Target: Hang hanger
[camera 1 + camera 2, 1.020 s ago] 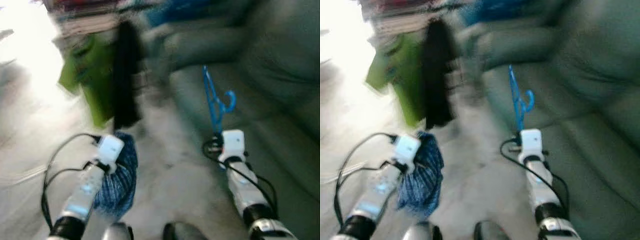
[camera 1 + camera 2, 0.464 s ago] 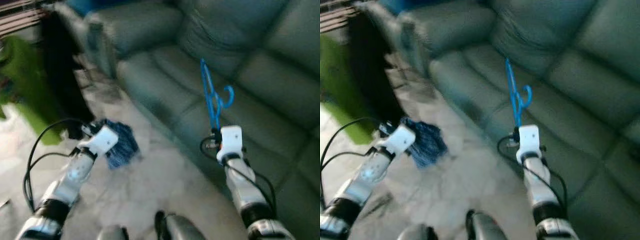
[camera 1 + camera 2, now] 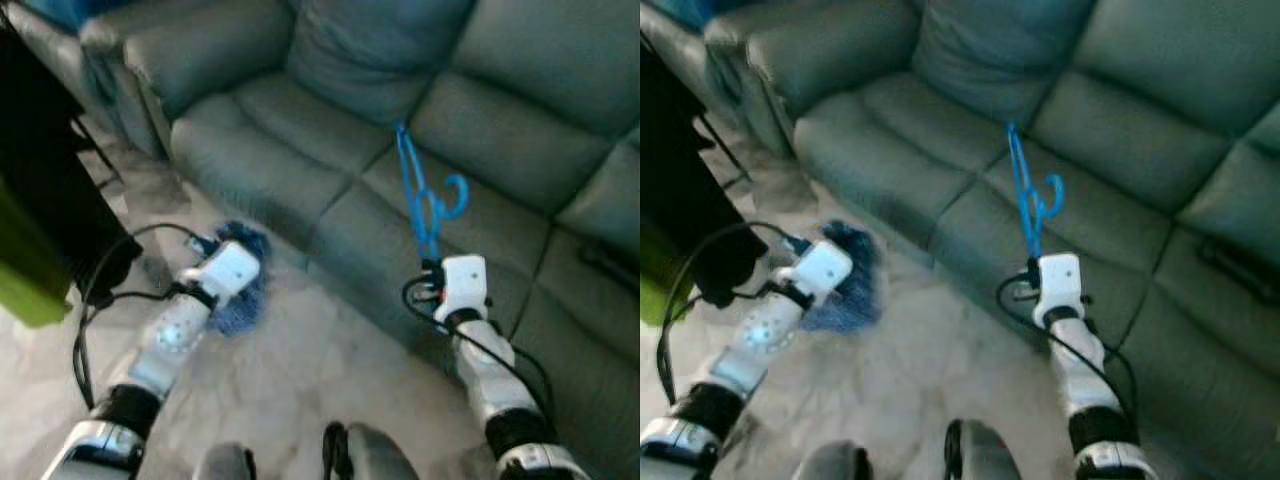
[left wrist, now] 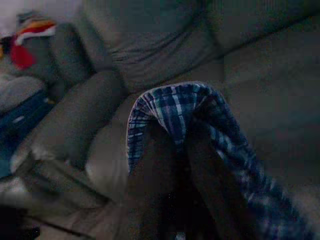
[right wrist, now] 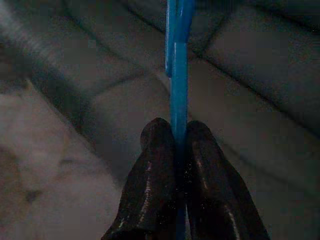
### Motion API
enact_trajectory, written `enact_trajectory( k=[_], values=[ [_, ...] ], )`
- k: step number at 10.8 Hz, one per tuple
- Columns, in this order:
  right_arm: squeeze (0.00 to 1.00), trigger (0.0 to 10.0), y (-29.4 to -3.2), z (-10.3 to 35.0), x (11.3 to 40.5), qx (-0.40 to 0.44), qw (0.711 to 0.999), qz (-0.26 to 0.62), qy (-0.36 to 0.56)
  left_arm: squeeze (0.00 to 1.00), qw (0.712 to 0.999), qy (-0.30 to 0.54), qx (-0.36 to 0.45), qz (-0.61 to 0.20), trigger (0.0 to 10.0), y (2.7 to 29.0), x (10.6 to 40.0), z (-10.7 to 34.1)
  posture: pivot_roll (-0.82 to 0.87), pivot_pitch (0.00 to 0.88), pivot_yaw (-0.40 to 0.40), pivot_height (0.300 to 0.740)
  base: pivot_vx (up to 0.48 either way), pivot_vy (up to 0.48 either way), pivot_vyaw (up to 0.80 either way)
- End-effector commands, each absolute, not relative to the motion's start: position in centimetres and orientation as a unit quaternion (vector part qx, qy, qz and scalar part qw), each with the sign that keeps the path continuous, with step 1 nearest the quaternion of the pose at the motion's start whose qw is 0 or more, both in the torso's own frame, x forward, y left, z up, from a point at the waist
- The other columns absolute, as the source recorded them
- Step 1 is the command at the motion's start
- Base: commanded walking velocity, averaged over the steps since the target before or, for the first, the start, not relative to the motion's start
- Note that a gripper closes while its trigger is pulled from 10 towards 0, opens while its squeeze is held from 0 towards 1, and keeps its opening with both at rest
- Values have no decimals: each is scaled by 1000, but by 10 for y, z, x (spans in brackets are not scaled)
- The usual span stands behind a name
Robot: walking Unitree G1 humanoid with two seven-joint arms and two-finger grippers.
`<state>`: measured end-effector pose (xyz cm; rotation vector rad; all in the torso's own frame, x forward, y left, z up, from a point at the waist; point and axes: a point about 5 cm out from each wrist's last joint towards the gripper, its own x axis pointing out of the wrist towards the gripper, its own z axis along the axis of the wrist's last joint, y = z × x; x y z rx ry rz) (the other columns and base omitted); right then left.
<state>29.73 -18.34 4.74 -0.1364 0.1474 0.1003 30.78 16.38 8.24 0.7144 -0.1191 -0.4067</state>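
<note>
A thin blue plastic hanger (image 3: 425,195) stands upright in front of the grey-green sofa, hook to the right. My right gripper (image 5: 173,131) is shut on its lower bar, with the blue bar pinched between both black fingers (image 5: 155,165). My right arm (image 3: 465,300) reaches forward at centre right. My left gripper (image 4: 175,145) is shut on a blue-and-white plaid cloth (image 4: 172,105), which drapes over the fingertips. Seen from the head, that cloth (image 3: 240,290) hangs just above the floor by the sofa's front edge.
A large grey-green leather sofa (image 3: 300,130) runs across the back and right. Something dark (image 3: 45,190) and a green fabric (image 3: 25,275) hang at the left edge. A dark object (image 3: 1235,265) lies on the right seat cushion. Pale stone floor (image 3: 290,400) lies underfoot.
The view has swung right and sharpened: the green and black hanging items slid off left, and the sofa now spans the frame. Both grippers keep their hold on the hanger and the cloth.
</note>
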Motion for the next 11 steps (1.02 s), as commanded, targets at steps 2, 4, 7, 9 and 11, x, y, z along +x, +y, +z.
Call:
enact_trajectory(
  k=[2,4,7,9,11],
  values=[
    [0,10000,-175,48,297,-89,985,120,86,0,894,8,396,-209,10000,194,316,76,17,152,-62,740,0,0,0],
    [0,10000,-156,47,287,-123,952,260,103,0,894,-15,393,-215,10000,200,328,95,12,148,-61,740,0,0,0],
    [0,10000,-165,57,277,-143,905,381,126,0,861,-37,423,-279,10000,204,330,107,8,146,-61,740,0,0,0],
    [0,10000,-174,61,271,-132,882,425,157,0,823,-78,468,-311,10000,202,327,117,9,145,-60,740,0,0,0],
    [0,10000,-177,63,263,-119,864,454,182,0,818,-74,477,-313,10000,208,327,117,8,144,-59,740,0,0,0]
  ],
)
